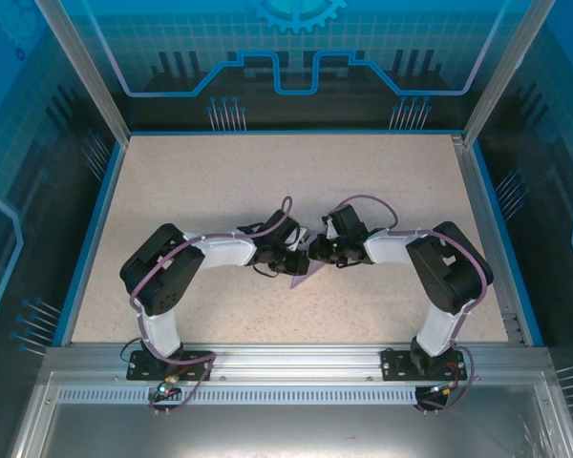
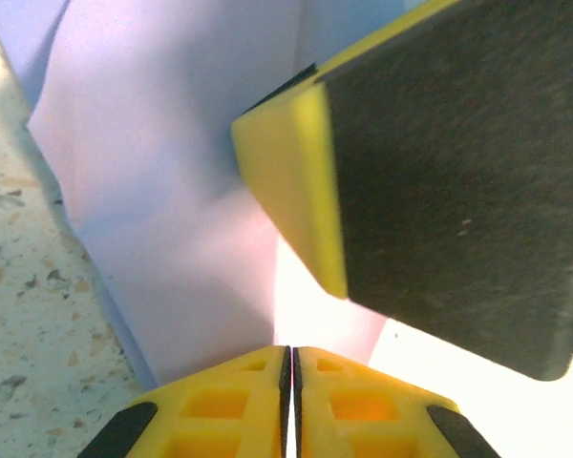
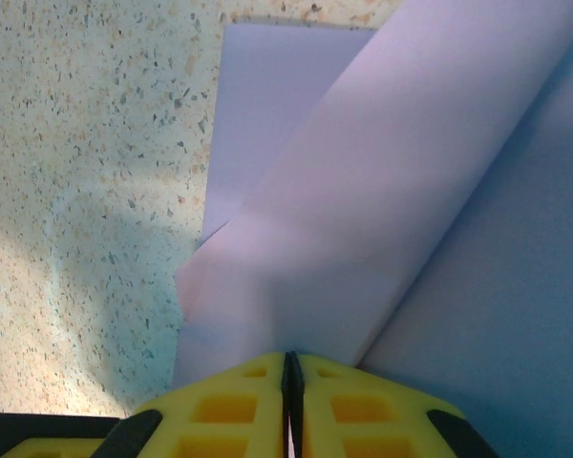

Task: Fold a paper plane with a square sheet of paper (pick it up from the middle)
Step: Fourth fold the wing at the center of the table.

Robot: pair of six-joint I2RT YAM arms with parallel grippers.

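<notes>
Top view, arms: 2 arms are bending inward over the speckled table (image 1: 267, 181), their wrists meeting near its middle.
Top view, left gripper (image 1: 288, 260): it is pointing right, with its tip at the paper; the jaws are too small to read here.
Top view, right gripper (image 1: 317, 250): it is pointing left, just beside the left one.
Top view, square sheet of paper (image 1: 307, 277): it is showing as a lavender triangle poking toward the near edge from under the 2 grippers, near the table's centre.
Left wrist, left gripper (image 2: 289, 367): the 2 yellow fingertips are nearly shut along a hairline seam, over the sheet.
Left wrist, sheet (image 2: 162, 191): it is rising off the table (image 2: 19, 315) in folded layers.
Left wrist, right gripper's finger (image 2: 411, 172): a black pad with a yellow edge is crossing the upper right, against the paper.
Right wrist, right gripper (image 3: 288, 367): the jaws are closing tight on the sheet's edge, with no gap showing.
Right wrist, sheet (image 3: 363, 191): a curled flap is rolling diagonally over a flatter layer, whose far corner is lying on the table (image 3: 95, 143).
</notes>
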